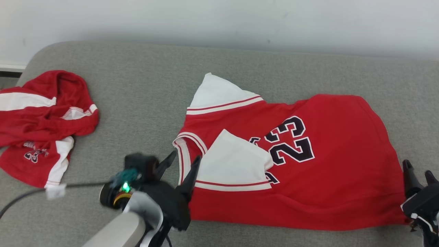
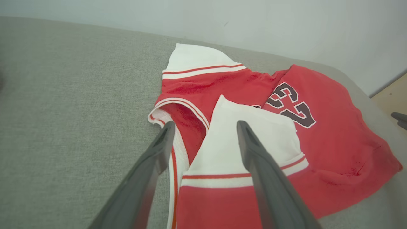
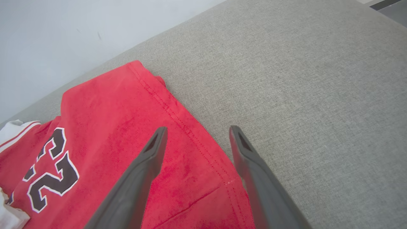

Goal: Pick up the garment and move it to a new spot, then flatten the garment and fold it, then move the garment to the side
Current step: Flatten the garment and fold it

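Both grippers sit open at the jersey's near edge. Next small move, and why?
Probably lift the left gripper and reach it toward the far white sleeve. That sleeve sticks out past the red jersey, while the near sleeve already lies folded over it, and the left fingers are open and empty.

Home-like room — grey sofa (image 1: 137, 85), white wall (image 1: 219, 20)
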Tool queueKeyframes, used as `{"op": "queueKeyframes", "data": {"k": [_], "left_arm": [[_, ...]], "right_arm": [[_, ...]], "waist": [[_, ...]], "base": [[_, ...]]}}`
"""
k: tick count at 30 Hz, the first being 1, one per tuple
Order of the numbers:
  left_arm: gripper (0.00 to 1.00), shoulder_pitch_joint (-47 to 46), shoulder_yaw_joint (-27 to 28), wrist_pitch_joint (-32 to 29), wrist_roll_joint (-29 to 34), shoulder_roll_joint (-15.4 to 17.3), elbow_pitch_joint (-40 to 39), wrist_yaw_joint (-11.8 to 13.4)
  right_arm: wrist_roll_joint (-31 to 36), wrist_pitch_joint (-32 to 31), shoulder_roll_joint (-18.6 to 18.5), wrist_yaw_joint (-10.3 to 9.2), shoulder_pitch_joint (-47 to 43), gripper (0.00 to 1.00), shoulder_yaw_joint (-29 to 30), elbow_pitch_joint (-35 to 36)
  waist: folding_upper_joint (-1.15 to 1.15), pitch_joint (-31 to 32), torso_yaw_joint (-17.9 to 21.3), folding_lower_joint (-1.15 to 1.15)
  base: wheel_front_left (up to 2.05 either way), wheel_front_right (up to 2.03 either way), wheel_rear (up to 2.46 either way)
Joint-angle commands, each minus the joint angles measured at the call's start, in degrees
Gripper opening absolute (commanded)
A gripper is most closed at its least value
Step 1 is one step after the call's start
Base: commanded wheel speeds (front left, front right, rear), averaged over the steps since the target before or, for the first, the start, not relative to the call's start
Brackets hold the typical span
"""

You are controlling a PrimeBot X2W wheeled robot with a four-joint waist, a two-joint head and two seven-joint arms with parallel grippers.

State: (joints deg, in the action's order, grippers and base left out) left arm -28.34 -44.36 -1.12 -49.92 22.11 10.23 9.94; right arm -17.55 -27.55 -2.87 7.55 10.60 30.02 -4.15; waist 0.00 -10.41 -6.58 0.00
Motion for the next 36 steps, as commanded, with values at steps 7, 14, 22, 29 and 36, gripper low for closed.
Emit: {"op": "queueKeyframes", "data": {"k": [7,14,22,29,36], "left_arm": [[1.00,-12.2,-4.9,-6.3,4.5,-3.2,11.6,-4.3],[1.00,-18.2,-5.7,-7.8,5.3,-5.0,21.1,-6.4],[0.99,-21.5,-5.4,-8.8,4.7,-5.9,27.1,-7.7],[0.77,-22.1,-6.3,-8.2,5.2,-6.1,29.3,-8.8],[0.79,-23.1,-8.3,-8.7,7.0,-6.3,28.6,-8.7]], "right_arm": [[-1.6,0.4,0.0,-0.13,0.2,1.00,-4.4,1.9],[-2.9,2.1,0.0,-0.13,-0.2,1.00,-7.1,1.1],[-3.6,3.4,0.0,-0.13,-0.1,1.00,-8.4,0.2],[-3.8,3.8,0.0,-0.13,-0.8,1.00,-8.6,0.0],[-4.1,3.6,0.0,-0.13,-1.1,1.00,-9.0,0.1]], "waist": [[0.00,-4.0,5.3,0.00],[0.00,-7.0,8.6,0.00],[0.00,-8.2,9.9,0.00],[0.00,-7.9,9.8,0.00],[0.00,-7.5,9.3,0.00]], "base": [[0.00,0.00,0.00],[0.00,0.00,0.00],[0.00,0.00,0.00],[0.00,0.00,0.00],[0.00,0.00,0.00]]}}
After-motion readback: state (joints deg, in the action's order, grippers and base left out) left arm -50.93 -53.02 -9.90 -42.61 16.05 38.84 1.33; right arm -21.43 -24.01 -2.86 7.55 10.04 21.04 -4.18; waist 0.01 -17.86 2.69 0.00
